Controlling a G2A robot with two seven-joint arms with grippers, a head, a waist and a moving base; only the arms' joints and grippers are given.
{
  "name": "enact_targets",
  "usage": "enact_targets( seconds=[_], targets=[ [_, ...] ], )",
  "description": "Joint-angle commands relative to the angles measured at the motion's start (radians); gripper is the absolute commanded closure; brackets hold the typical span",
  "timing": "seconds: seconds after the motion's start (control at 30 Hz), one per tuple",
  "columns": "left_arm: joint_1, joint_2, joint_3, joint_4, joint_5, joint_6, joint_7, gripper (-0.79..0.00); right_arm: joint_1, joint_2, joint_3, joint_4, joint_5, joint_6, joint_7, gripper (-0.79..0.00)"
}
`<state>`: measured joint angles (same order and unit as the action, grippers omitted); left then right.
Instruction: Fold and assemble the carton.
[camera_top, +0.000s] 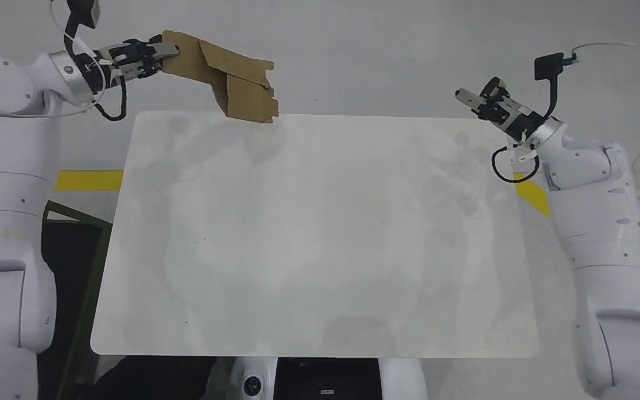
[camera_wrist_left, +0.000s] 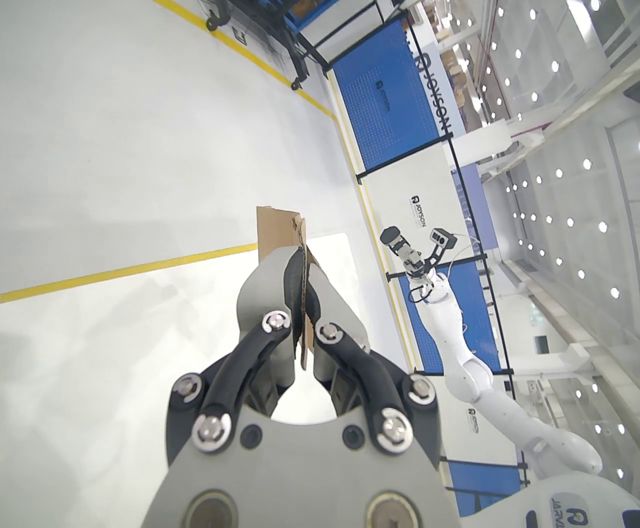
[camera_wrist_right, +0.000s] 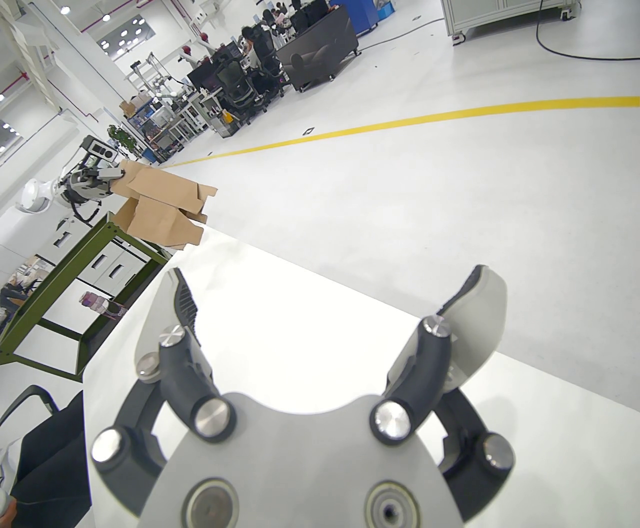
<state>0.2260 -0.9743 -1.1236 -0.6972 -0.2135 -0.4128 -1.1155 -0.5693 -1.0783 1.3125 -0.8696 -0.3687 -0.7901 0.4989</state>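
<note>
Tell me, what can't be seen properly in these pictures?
Left wrist view: the carton is edge-on, mostly behind the left gripper.
Top view: its gripped end is covered by that gripper; the carton hangs clear of the table.
Right wrist view: its overlapping flaps hide the inside.

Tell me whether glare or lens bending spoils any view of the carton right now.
Top view: even light, the table shows only a mottled sheen, the carton is plain. Right wrist view: the table glares white and the yellow floor line curves from the lens. Left wrist view: the left gripper hides most of the carton, seen edge-on.
</note>
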Motion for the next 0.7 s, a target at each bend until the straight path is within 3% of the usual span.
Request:
enact_targets(
  seconds=[0.0, 0.27, 0.67],
  targets=[
    [-0.017, -0.021, 0.04, 0.005, -0.023, -0.014, -0.015, 0.0, 0.0, 0.0, 0.0, 0.0, 0.0, 0.0, 0.0, -0.785],
    [-0.002, -0.074, 0.131, -0.045, -0.099, -0.059, -0.054, 0.0, 0.0, 0.0, 0.0, 0.0, 0.0, 0.0, 0.0, -0.785],
    [0.105, -0.068, 0.137, -0.186, -0.174, -0.056, -0.193, 0.0, 0.0, 0.0, 0.0, 0.0, 0.0, 0.0, 0.0, -0.785]
  ],
)
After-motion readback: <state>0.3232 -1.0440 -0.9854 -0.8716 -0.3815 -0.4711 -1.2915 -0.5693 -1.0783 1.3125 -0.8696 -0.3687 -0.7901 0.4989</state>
